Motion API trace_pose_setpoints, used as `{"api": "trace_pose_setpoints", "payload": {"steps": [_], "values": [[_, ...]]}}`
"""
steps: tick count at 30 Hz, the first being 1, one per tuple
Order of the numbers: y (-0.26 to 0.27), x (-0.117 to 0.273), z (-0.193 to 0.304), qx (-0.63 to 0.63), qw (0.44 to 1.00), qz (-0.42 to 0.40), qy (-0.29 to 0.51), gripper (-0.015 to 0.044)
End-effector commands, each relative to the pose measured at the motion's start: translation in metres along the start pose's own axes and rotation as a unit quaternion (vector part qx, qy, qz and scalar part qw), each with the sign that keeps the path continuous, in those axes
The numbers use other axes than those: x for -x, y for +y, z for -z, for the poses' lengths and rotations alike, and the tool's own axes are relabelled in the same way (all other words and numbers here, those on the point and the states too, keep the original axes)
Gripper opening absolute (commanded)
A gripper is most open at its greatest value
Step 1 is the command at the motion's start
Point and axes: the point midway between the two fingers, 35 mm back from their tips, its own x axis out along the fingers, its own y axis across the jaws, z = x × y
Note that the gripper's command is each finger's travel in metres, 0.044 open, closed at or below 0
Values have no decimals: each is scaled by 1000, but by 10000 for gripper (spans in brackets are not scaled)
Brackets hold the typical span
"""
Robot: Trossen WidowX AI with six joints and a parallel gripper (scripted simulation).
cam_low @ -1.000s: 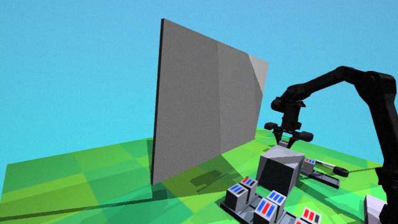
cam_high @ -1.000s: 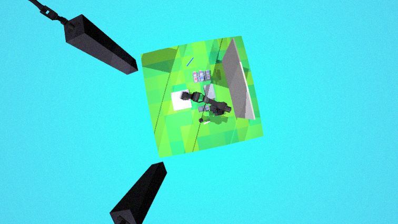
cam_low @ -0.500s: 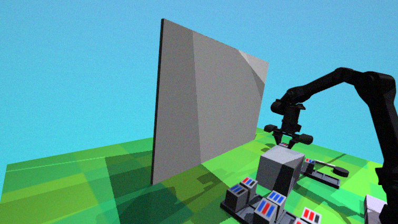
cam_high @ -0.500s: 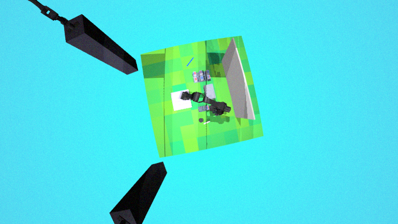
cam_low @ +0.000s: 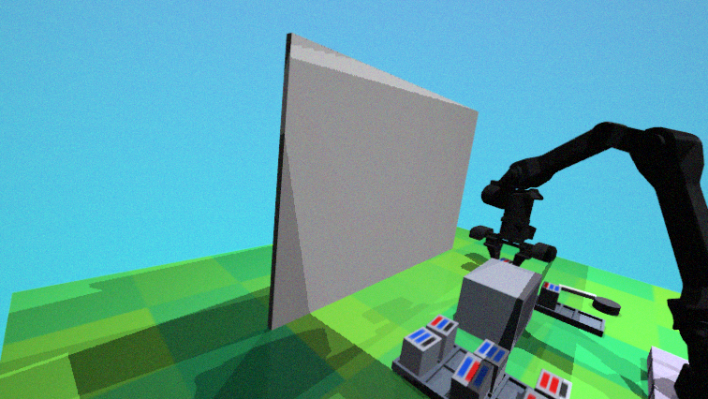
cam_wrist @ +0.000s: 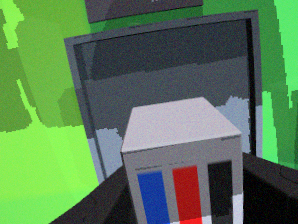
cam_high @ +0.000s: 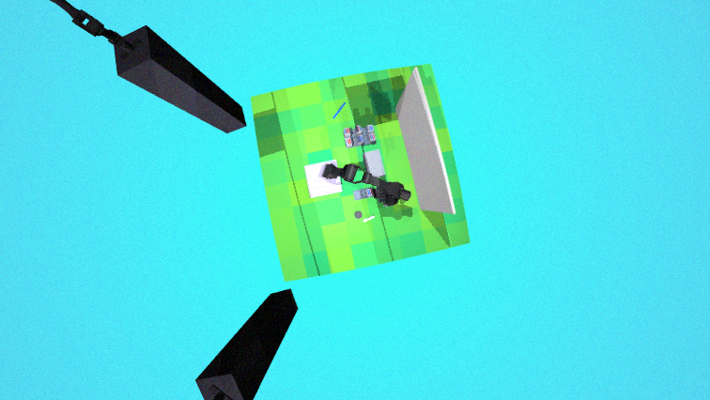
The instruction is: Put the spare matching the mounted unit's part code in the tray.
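Note:
My gripper (cam_low: 506, 260) (cam_wrist: 177, 161) is shut on a spare block with a pale side and blue, red and black stripes on top. In the wrist view the block (cam_wrist: 180, 122) is over an open dark grey tray (cam_wrist: 70, 65); the gap beneath it is not clear. The tray shows no other block inside. Several striped spares (cam_high: 348, 141) (cam_low: 420, 347) stand in a grey rack (cam_low: 413, 378). A grey box (cam_high: 374, 162) (cam_low: 488, 300), possibly the mounted unit, stands between this rack and my gripper. No code is readable on it.
A second rack (cam_low: 577, 317) holds a striped block (cam_high: 369, 192) (cam_low: 549, 297) beside my gripper. A dark disc (cam_high: 358, 214) (cam_low: 606, 305) and a white stick (cam_high: 368, 218) lie near it. A tall grey panel (cam_high: 424, 148) (cam_low: 376, 173) stands beyond. A blue stick (cam_high: 339, 110) lies apart.

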Motion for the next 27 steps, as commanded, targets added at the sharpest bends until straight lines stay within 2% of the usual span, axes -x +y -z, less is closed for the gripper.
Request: {"api": "trace_pose_setpoints", "payload": {"steps": [1,14,27], "values": [[-1,-4,1,-2,1000,1,2,0],[-3,-12,2,-2,1000,1,2,0],[-2,-9,1,0,1000,0,0,341]]}}
